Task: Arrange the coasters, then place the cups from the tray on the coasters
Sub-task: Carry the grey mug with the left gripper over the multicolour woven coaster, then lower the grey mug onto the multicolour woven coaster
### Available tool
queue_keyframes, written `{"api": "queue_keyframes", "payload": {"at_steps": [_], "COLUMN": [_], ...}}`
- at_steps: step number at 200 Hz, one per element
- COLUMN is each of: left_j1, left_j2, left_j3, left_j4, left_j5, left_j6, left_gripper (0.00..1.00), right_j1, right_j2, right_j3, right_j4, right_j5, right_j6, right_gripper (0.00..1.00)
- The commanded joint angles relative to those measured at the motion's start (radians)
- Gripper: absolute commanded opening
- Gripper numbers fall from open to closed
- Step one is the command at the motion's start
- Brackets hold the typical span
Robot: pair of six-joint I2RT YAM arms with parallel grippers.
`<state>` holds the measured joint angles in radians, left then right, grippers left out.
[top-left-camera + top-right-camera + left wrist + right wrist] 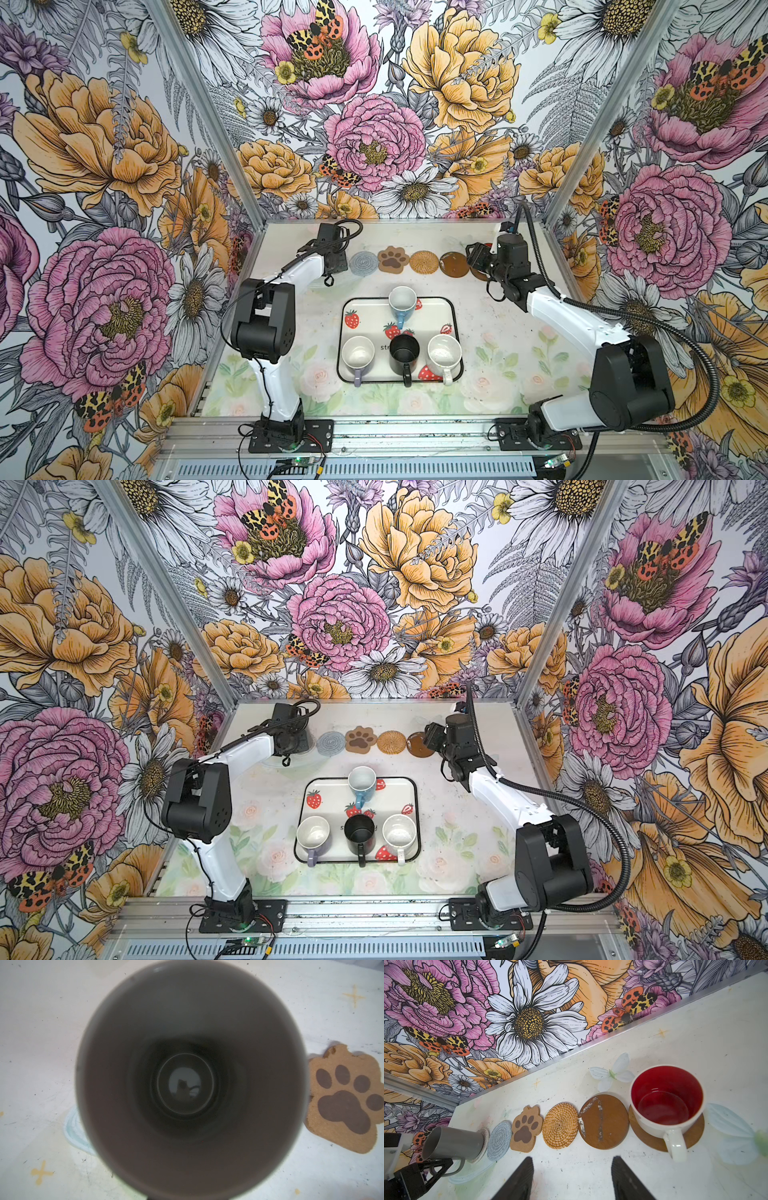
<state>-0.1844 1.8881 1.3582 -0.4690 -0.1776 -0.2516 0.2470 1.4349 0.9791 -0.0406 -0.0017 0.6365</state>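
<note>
Left gripper [440, 1164]: jaws narrow, closed on the handle of the grey mug [454, 1142]. The mug's base meets a pale woven coaster [484, 1142] at the left end of the row. Whether its full weight is down cannot be told.

Right gripper [573, 1162]: jaws wide and empty, over bare table just in front of the row. The red-lined white mug [652, 1126] stands on a dark brown coaster [693, 1136] at the right end, clear of the jaws.

Between these two, four coasters lie bare: the grey woven coaster [363, 262], paw coaster [392, 258], rattan coaster [424, 262] and scuffed brown coaster [454, 264].

Four mugs remain on the tray [434, 311]: the blue mug [402, 303], lavender mug [358, 353], black mug [404, 353] and speckled mug [444, 353].

Judgement: the next pick suits the right arm, which is free. From its gripper the tray lies toward the robot's base and inward. The speckled mug is nearest that arm. Its handle runs toward the base edge, so the jaws should close across it from the sides.
</note>
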Motion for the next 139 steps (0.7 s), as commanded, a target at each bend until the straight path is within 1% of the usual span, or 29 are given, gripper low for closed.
{"api": "queue_keyframes", "payload": {"at_steps": [1,131,139], "left_j1": [0.014,0.017,0.018], "left_j2": [-0.023,0.020,0.021], "left_j3": [0.000,0.028,0.029], "left_j4": [0.089,0.027,0.024], "left_j5": [0.004,-0.005,-0.009], "left_j6": [0.003,-0.003,-0.003], "left_gripper": [0.00,0.00,0.03], "right_j1": [-0.007,-0.006,-0.007], "right_j2": [0.002,0.001,0.001], "right_j3": [0.031,0.031,0.030], "right_j4": [0.005,0.002,0.002], "right_j5": [-0.001,-0.002,-0.002], "right_j6": [0.005,0.004,0.004], "right_gripper": [0.62,0.62,0.62]}}
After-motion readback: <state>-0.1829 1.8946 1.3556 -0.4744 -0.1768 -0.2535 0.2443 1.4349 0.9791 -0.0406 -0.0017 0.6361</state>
